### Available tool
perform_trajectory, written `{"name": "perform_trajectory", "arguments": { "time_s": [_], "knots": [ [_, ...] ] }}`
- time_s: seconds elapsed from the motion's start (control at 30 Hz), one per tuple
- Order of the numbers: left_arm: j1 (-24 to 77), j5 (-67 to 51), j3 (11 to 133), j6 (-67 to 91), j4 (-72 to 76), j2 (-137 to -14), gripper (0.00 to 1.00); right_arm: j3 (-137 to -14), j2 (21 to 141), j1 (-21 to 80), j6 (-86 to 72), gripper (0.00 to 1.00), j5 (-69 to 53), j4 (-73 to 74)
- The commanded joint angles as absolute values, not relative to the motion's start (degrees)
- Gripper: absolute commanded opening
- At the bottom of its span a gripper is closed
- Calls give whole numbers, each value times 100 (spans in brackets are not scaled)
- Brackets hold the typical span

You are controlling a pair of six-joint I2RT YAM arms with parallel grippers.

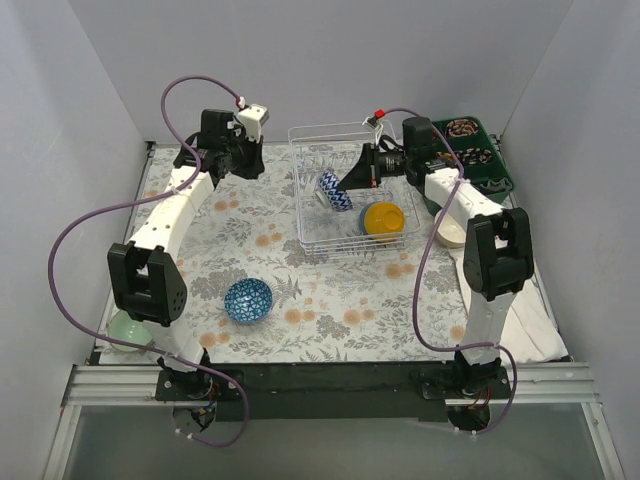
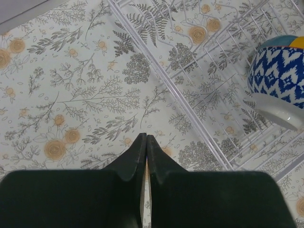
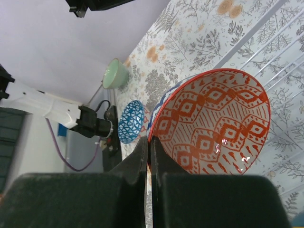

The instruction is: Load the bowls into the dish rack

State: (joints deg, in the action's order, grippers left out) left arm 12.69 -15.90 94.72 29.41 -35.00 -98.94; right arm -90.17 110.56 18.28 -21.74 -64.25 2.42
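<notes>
right end effector (image 3: 148, 152): pinching red bowl (image 3: 213, 128) rim
red bowl: on edge, over rack (image 1: 330, 127)
left end effector (image 2: 145, 147): closed, empty

Looks down from high behind the table (image 1: 330, 300), peers close from each wrist, and shares the dish rack (image 1: 312, 232) in all three.

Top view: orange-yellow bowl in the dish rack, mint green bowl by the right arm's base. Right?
No. The mint green bowl sits by the left arm's base, not the right; the orange-yellow bowl is in the dish rack. The top view shows it.
</notes>
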Motion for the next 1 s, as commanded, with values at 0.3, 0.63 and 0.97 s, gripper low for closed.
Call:
{"name": "perform_trajectory", "arguments": {
  "time_s": [0.3,0.63,0.97],
  "knots": [
    [1854,-1890,9018,2523,-1873,-9764,0,-8481,11821,1811,-5405,1,-6215,-4113],
    [2215,-1722,8903,2471,-1740,-9897,0,-8859,12445,1907,-5721,1,-5836,-4245],
    [2469,-1793,8657,2083,-1758,-9791,0,-8631,12595,1960,-5818,1,-5660,-4298]
  ]
}}
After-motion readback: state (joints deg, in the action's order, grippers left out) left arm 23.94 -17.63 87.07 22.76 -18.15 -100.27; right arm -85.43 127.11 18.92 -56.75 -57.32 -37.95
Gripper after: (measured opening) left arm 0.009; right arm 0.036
